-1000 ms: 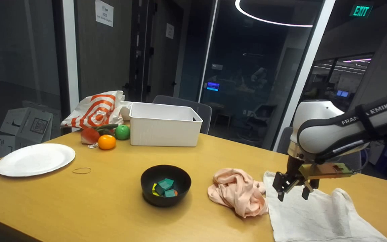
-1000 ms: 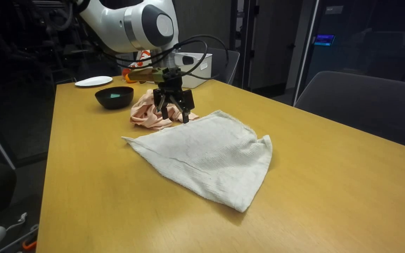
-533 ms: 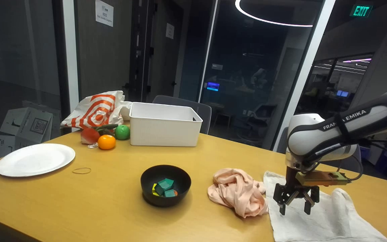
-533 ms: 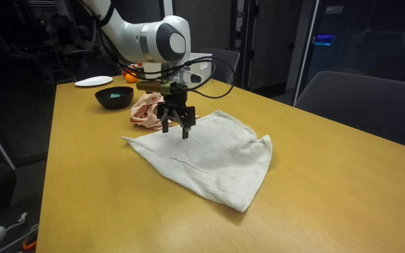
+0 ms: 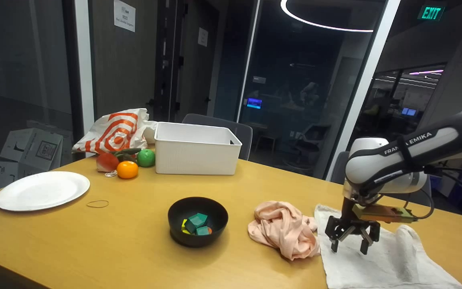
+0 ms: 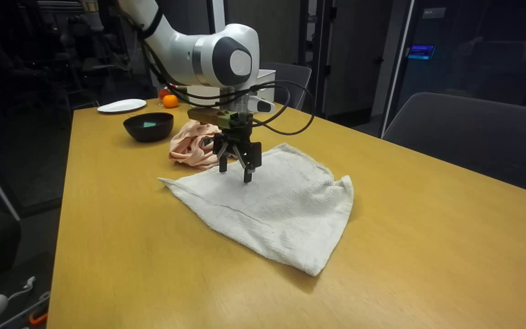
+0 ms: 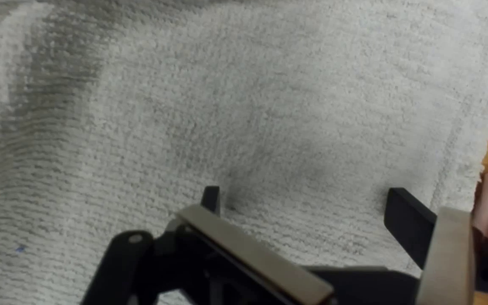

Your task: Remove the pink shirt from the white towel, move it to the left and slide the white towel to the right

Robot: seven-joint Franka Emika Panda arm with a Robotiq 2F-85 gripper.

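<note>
At the left end of a wood-toned table (image 5: pixel 94 249), seen in an exterior view, lies a white plate (image 5: pixel 41 191), with a thin loop (image 5: pixel 97 204) beside it. Behind stands a crumpled white bag (image 5: pixel 116 132) printed with orange-red rings; next come a red item (image 5: pixel 107 162), an orange (image 5: pixel 127 170), a round green item (image 5: pixel 146 157) and a ribbed white bin (image 5: pixel 196 158). Nearer is a black bowl (image 5: pixel 199 241) holding teal blocks (image 5: pixel 197 221). Right of it, the pink shirt (image 5: pixel 283 230) sits bunched in a loose heap on the table, its right side against the white towel (image 5: pixel 359 273). The towel is spread out, creased into a raised fold toward its right. Over it a Franka arm (image 5: pixel 379 170) points its gripper (image 5: pixel 349 246) straight down, jaws spread wide and holding nothing; the wrist view shows only towel between the fingers (image 7: pixel 409 224), with the shirt just past the towel's edge at lower right. Whether they touch the cloth cannot be told.
</note>
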